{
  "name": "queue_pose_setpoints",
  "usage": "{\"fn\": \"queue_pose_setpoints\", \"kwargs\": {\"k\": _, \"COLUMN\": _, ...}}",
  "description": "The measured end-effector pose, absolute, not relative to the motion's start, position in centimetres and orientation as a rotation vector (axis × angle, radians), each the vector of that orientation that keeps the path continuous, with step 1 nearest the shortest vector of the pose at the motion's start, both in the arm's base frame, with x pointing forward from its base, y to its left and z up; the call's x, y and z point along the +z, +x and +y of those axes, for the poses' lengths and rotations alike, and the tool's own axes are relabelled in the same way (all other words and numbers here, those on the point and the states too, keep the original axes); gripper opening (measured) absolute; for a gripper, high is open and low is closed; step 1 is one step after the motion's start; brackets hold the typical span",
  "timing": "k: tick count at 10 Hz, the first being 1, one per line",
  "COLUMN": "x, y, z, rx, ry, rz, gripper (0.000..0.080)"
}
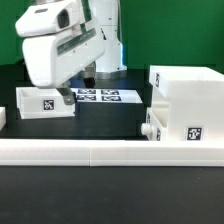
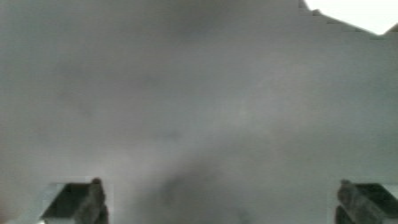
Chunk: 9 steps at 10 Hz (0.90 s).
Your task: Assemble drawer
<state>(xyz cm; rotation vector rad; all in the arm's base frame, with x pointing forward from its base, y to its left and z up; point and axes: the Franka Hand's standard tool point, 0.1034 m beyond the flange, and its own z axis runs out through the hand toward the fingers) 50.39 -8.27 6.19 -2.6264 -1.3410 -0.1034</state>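
Observation:
The drawer's large white box shell (image 1: 186, 108) stands at the exterior view's right, with a tag on its front. A smaller white tray (image 1: 153, 127) sits against its left side. A second small tray (image 1: 44, 101) with a tag lies at the left. My gripper (image 1: 75, 88) hangs just above and beside this left tray's right end. In the wrist view my two fingertips (image 2: 75, 202) stand wide apart with only blurred grey surface between them, so the gripper (image 2: 219, 203) is open and empty. A white corner (image 2: 361, 12) shows at one edge of that view.
The marker board (image 1: 100, 96) lies flat on the dark table behind the gripper. A long low white border wall (image 1: 110, 151) runs across the front. The arm's base (image 1: 105, 40) stands at the back.

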Motion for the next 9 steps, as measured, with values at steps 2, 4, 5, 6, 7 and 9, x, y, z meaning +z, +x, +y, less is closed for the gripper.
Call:
{"fn": "queue_pose_setpoints", "kwargs": {"k": 2, "x": 7.0, "y": 48.4, "z": -9.2, "rx": -0.068, "ry": -2.748, "rz": -1.125, "gripper": 0.0648}}
{"fn": "queue_pose_setpoints", "kwargs": {"k": 4, "x": 7.3, "y": 46.7, "z": -10.2, "rx": -0.048, "ry": -2.796, "rz": -1.01, "gripper": 0.0648}}
{"fn": "queue_pose_setpoints", "kwargs": {"k": 5, "x": 7.2, "y": 46.4, "z": -10.4, "rx": -0.048, "ry": -2.807, "rz": -0.94, "gripper": 0.0648}}
{"fn": "queue_pose_setpoints", "kwargs": {"k": 6, "x": 7.1, "y": 46.4, "z": -10.1, "rx": -0.037, "ry": -2.842, "rz": -0.817, "gripper": 0.0648}}
{"fn": "queue_pose_setpoints", "kwargs": {"k": 7, "x": 7.1, "y": 46.4, "z": -10.0, "rx": -0.031, "ry": -2.859, "rz": -0.745, "gripper": 0.0648}}
{"fn": "queue_pose_setpoints", "kwargs": {"k": 9, "x": 7.1, "y": 46.4, "z": -9.9, "rx": -0.017, "ry": -2.893, "rz": -0.589, "gripper": 0.0648}}
